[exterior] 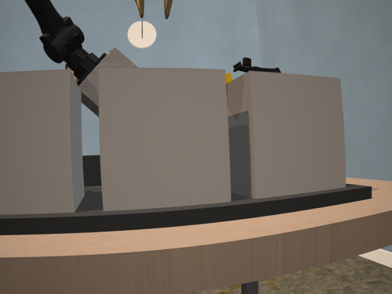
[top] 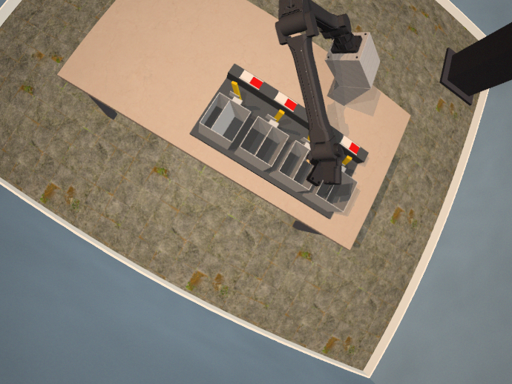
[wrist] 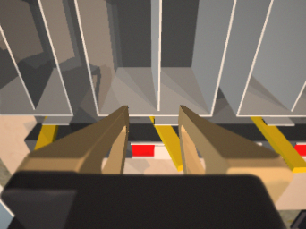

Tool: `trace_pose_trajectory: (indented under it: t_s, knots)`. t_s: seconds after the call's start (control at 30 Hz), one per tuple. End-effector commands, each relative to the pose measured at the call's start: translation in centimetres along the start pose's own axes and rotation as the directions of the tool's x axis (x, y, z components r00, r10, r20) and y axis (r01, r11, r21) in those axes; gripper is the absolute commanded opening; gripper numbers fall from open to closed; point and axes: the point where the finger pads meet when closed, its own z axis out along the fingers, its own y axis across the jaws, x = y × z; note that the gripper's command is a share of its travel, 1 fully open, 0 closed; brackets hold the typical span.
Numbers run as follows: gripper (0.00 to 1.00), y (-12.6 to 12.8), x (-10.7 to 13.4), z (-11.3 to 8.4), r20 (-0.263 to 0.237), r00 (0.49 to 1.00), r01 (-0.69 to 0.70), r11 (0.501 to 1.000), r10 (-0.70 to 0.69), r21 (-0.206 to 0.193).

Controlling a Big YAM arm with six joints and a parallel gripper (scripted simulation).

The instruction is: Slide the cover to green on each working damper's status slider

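Four grey dampers | upright, open-topped | yellow levers | three visible sliders red

Blue-grey walls surround the scene, meeting at a faint upright corner toward the right of the exterior view; a cream trim edges the floor, which is mottled grey-brown and green, with rusty orange patches and faint joint lines; on it stands a desk, its top pale pinkish tan, its side browner with fine upright grain, a dark leg beneath; a black post with a flat foot stands near the desk; light throws soft shadows across the desktop.
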Motion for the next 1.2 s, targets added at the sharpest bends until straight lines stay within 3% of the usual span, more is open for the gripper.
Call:
trace_pose_trajectory:
  t_s: [0.0,0.87,0.93,1.0,1.07,1.17]
  knots:
    - [0.36,-0.8,-1.0,-1.0,0.012,1.000,-0.022,1.000,0.022,-0.006]
    - [0.36,-0.8,-1.0,-1.0,0.012,1.000,-0.022,1.000,0.022,-0.006]
    - [0.36,1.6,-1.2,-1.6,0.026,1.000,-0.003,1.000,0.003,-0.008]
    - [0.36,1.6,-1.2,-1.6,0.026,1.000,-0.003,1.000,0.003,-0.008]
    - [0.36,4.3,-1.6,-1.8,0.026,1.000,-0.002,1.000,0.003,-0.012]
    - [0.36,6.0,-1.7,-1.9,0.026,1.000,-0.002,1.000,0.002,-0.014]
